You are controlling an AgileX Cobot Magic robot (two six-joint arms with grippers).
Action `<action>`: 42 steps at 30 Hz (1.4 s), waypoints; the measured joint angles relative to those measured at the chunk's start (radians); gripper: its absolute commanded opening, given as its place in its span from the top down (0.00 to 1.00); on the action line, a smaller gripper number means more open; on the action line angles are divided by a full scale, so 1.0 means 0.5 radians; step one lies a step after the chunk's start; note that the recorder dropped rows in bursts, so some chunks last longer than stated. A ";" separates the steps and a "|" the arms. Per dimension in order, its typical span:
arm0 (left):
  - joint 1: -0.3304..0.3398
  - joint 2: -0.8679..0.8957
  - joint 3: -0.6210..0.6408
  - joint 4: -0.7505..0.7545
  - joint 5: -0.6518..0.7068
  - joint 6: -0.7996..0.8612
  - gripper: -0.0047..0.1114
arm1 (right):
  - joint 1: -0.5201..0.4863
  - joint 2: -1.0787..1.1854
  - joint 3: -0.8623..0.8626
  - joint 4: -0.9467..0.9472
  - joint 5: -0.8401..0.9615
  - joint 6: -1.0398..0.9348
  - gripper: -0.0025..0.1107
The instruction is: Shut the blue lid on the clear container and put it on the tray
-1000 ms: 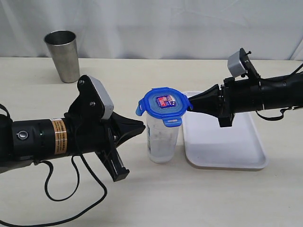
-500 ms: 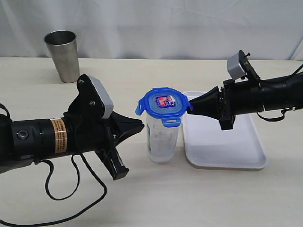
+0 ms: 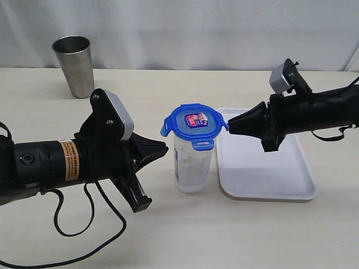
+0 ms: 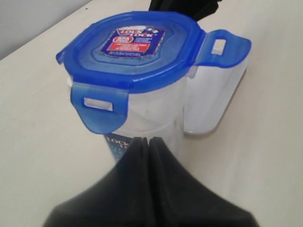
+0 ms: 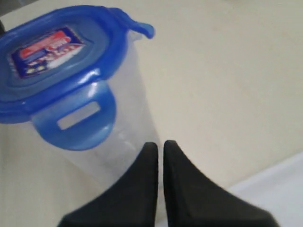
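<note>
The clear container (image 3: 192, 165) stands upright on the table just left of the white tray (image 3: 269, 168). The blue lid (image 3: 193, 124) sits on its mouth, with its snap flaps sticking outward. My left gripper (image 3: 166, 149) is shut and empty, its tip a short way left of the container at mid height. My right gripper (image 3: 230, 126) is shut and empty, its tip beside the lid's right edge over the tray. The lid (image 4: 137, 49) and container (image 4: 156, 127) fill the left wrist view beyond the shut left gripper (image 4: 147, 141). In the right wrist view the lid (image 5: 52, 56) lies beyond the right gripper (image 5: 160, 144).
A shiny steel cup (image 3: 74, 66) stands at the back left of the table. A black cable (image 3: 84, 224) loops on the table under the left arm. White cloth hangs behind the table.
The right gripper has drawn back slightly to the right, away from the lid. The left gripper has eased a little to the left. Lid and container have not moved.
</note>
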 measured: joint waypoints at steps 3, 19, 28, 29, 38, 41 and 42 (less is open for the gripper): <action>0.000 0.000 0.000 0.000 0.037 -0.010 0.96 | -0.023 -0.071 0.000 0.046 -0.126 0.021 0.94; 0.000 0.000 0.000 0.340 -0.089 -0.270 0.96 | 0.057 -0.108 0.000 0.211 -0.046 -0.166 0.94; 0.000 0.000 0.000 0.258 -0.102 -0.175 0.96 | 0.079 -0.108 0.000 0.156 0.012 -0.166 0.94; 0.000 0.000 0.000 0.223 -0.102 -0.149 0.96 | 0.079 -0.108 0.000 0.147 0.015 -0.162 0.94; 0.000 0.000 0.000 0.089 -0.102 -0.028 0.96 | 0.079 -0.108 0.000 0.081 0.015 -0.106 0.94; 0.000 0.000 0.000 0.051 -0.097 -0.013 0.96 | 0.079 -0.108 0.000 0.074 0.020 -0.075 0.94; 0.000 0.000 0.000 0.037 -0.091 -0.004 0.96 | 0.079 -0.108 0.000 0.071 0.025 -0.071 0.94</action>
